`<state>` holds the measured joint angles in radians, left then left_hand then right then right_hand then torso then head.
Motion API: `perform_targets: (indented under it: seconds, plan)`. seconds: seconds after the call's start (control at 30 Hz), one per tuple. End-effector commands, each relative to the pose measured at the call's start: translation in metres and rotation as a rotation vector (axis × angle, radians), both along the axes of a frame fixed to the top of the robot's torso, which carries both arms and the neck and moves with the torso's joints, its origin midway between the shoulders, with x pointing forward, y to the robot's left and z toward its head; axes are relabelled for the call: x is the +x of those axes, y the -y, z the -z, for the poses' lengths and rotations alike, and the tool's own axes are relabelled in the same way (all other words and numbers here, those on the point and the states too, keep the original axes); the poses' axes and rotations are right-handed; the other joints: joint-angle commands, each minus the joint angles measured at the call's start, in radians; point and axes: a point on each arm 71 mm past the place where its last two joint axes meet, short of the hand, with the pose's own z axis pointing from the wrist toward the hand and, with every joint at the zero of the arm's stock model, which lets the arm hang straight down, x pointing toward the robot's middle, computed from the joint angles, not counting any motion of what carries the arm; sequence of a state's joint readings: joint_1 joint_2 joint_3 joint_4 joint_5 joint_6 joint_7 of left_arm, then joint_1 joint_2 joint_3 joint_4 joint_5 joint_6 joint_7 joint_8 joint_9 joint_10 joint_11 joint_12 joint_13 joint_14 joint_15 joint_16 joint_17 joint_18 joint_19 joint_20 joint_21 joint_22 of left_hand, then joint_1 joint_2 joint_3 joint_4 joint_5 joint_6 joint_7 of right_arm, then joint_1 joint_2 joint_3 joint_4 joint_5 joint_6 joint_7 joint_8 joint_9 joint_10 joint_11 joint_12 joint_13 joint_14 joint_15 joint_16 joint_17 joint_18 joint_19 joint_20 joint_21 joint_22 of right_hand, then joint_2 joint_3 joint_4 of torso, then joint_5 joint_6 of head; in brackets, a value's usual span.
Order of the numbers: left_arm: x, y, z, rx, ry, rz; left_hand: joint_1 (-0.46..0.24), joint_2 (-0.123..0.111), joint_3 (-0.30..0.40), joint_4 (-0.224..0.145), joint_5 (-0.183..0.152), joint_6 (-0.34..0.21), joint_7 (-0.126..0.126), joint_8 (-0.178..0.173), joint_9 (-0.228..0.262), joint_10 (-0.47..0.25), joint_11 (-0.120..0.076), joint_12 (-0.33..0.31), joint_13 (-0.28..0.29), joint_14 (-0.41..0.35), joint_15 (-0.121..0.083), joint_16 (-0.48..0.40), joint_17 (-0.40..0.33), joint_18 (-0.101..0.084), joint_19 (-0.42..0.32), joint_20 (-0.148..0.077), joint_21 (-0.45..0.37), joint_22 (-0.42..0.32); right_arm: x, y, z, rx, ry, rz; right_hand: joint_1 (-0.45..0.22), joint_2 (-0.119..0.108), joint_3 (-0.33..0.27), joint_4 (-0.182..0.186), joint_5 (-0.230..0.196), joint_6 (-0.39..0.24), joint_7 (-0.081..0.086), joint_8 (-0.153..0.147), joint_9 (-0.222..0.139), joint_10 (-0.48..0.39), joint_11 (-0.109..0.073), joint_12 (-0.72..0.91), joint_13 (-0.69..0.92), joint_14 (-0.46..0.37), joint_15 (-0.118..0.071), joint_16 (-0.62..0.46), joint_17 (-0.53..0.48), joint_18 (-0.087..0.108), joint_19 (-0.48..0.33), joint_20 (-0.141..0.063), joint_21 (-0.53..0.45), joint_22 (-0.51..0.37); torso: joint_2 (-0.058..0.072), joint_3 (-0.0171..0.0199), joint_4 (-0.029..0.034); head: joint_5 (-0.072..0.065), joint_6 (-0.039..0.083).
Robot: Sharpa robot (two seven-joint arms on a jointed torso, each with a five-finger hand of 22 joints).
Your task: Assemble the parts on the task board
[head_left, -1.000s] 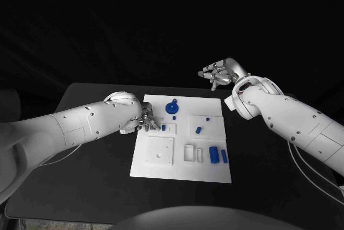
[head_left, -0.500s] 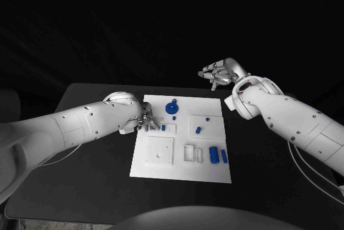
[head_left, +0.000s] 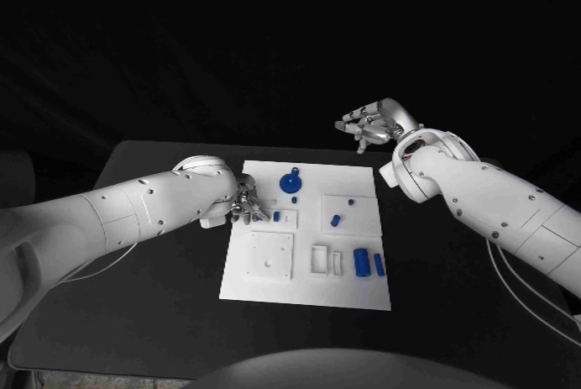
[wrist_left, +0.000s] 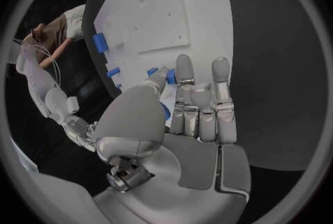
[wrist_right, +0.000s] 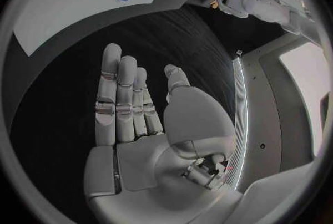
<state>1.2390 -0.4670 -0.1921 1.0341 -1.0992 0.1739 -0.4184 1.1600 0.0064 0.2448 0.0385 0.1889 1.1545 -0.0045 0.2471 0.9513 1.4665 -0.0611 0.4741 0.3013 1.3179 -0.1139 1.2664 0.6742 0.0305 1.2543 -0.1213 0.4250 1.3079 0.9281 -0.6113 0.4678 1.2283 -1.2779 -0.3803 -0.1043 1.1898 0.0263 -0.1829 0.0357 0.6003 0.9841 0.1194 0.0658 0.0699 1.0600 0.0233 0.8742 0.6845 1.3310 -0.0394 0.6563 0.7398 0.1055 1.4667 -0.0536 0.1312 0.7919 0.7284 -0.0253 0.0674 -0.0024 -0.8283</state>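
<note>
No brand, label or writing can be read on any surface. The task board, a white rectangular plate, lies at the centre of the black desk in the head view, its long side running away from the camera. Its surface carries raised white square blocks and shallow rectangular recesses. A round blue disc part with a small stem lies near the board's upper edge; two small blue pegs stand on a square block right of centre; two upright blue cylinders stand side by side at the board's right, lower half.

The left robot hand rests at the board's left edge, upper half, fingers pointing onto the plate. In the left wrist view its thumb and one finger pinch a small blue part just above the board surface (the other fingers are bent, with a gap between them).

The right robot hand hangs in the upper right of the head view, beyond the desk's far edge and well apart from the board. The right wrist view shows its palm flat, fingers extended and holding nothing.
</note>
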Motion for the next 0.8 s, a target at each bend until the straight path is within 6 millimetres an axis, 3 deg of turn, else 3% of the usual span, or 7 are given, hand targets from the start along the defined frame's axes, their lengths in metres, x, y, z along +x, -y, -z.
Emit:
perform_targets:
  seconds: [0.03, 0.8]
  plan:
    - [-0.0066, -0.0034, 0.0108, 0.037, -0.083, 0.009, 0.029, 0.036, 0.100, -0.104, 0.004, -0.012, -0.007, 0.003, 0.002, 0.042, 0.002, -0.003, 0.002, -0.007, 0.003, 0.006, 0.002, -0.001, -0.004, 0.001, 0.001, 0.019, -0.0002, -0.0015, 0.0006, -0.010, -0.002, -0.014, -0.004, 0.003, 0.001, 0.005, 0.006, 0.005, -0.002, -0.003, 0.000, 0.002, -0.003, 0.002, 0.001, 0.003, 0.000, -0.004, 0.002, -0.003, 0.017, -0.004, 0.005, -0.001, 0.000, -0.0001, -0.0004, 0.000, -0.001]
    - [0.0019, 0.0045, 0.0098, 0.071, -0.081, 0.034, 0.031, 0.038, 0.104, -0.114, 0.005, -0.014, -0.005, 0.000, 0.004, 0.041, 0.003, -0.004, 0.004, -0.010, 0.004, 0.010, 0.002, 0.000, -0.007, 0.003, 0.006, 0.019, -0.0001, -0.0034, 0.0009, -0.009, -0.005, -0.017, -0.004, 0.003, 0.001, 0.005, 0.006, 0.005, -0.002, -0.003, 0.000, 0.002, -0.003, 0.002, 0.001, 0.003, 0.000, -0.004, 0.002, -0.003, 0.017, -0.004, 0.005, -0.001, 0.000, 0.0004, -0.0006, 0.002, 0.000]
